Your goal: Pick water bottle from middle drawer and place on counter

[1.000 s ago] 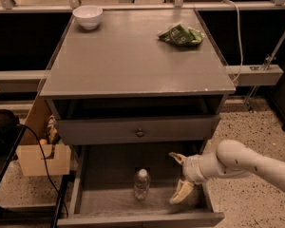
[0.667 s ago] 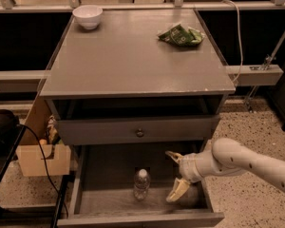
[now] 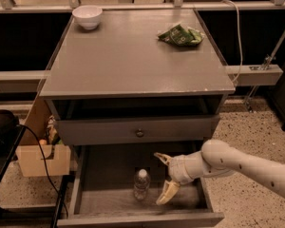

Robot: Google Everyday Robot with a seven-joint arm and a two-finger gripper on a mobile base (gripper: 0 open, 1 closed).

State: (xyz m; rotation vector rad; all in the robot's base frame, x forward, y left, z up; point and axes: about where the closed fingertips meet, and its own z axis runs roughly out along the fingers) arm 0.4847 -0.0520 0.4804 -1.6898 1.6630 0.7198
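Note:
The water bottle (image 3: 141, 185), clear with a white cap, stands upright on the floor of the open middle drawer (image 3: 102, 203), near its middle. My gripper (image 3: 163, 178) is open inside the drawer, just right of the bottle and apart from it, with one cream finger (image 3: 160, 158) up and back and the other finger (image 3: 166, 194) low and forward. The white arm comes in from the right. The counter (image 3: 128, 58) is the flat grey cabinet top above.
A white bowl (image 3: 87, 16) sits at the counter's back left and a green snack bag (image 3: 179, 34) at its back right. A shut drawer front with a round knob (image 3: 139, 133) is above the open drawer. A cardboard box (image 3: 38, 158) and cables stand to the left.
My gripper has moved left inside the drawer, closer to the water bottle. The bottle has not moved.

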